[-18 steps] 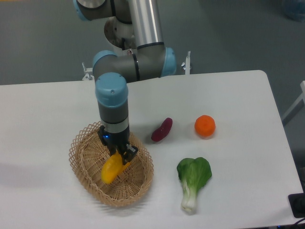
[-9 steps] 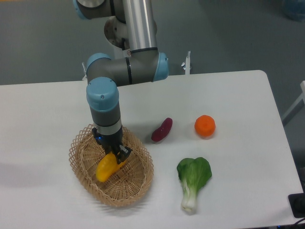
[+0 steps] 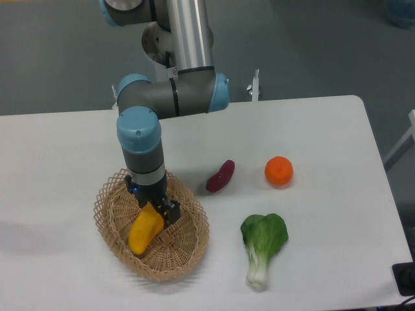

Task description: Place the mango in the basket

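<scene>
Over the last second the arm carries the mango (image 3: 145, 230) leftward and down, from the middle of the basket (image 3: 192, 249) toward its left part, and the fruit now sits lower than it did half a second ago, its lower end resting on or just above the woven floor while its upper end leans up against the gripper (image 3: 157, 212). The fruit also looks a little more upright and fuller in outline than before, as if it is settling rather than hanging. The fingers are opening to let go: they are dark, small in the view and partly hidden by the wrist and the fruit, but the jaws are parting from the upper end of the mango. What is plain is that the mango is inside the basket, well within the lattice rim and toward the left-centre of the bowl. I judge the task nearly done: the carry is over and what remains is a clean release and a straight lift clear of the rim. The risk is slight; a glossy, oblong fruit may roll on the curved floor when freed, but the walls should keep it in. The sweet potato (image 3: 220, 176), the orange (image 3: 279, 171) and the bok choy (image 3: 262, 245) lie on the table (image 3: 324, 136) to the right, well apart from the basket and unmoved.
</scene>
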`<state>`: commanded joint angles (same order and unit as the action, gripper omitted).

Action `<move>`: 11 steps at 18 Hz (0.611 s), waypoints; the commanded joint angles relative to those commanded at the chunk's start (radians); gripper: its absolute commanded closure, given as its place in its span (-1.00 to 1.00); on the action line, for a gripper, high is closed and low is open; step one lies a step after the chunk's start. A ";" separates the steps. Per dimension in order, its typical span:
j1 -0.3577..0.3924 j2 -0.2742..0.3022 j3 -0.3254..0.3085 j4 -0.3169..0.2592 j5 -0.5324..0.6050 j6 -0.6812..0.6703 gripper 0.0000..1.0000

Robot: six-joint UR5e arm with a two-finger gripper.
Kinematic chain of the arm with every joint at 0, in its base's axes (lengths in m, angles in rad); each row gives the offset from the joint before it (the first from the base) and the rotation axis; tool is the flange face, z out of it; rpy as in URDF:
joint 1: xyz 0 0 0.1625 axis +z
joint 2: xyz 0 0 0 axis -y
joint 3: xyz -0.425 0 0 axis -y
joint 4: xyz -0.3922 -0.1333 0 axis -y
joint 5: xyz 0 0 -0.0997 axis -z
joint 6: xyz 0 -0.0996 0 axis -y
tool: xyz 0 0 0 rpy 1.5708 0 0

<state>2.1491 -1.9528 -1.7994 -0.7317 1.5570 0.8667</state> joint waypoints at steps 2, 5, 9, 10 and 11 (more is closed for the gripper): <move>0.000 0.002 0.020 0.000 0.002 0.000 -1.00; 0.012 0.008 0.049 -0.005 0.005 0.005 -1.00; 0.078 0.055 0.054 -0.009 0.002 0.029 -1.00; 0.107 0.070 0.054 -0.014 -0.002 0.061 -1.00; 0.126 0.080 0.054 -0.015 -0.003 0.087 -1.00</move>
<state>2.2747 -1.8731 -1.7457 -0.7470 1.5539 0.9539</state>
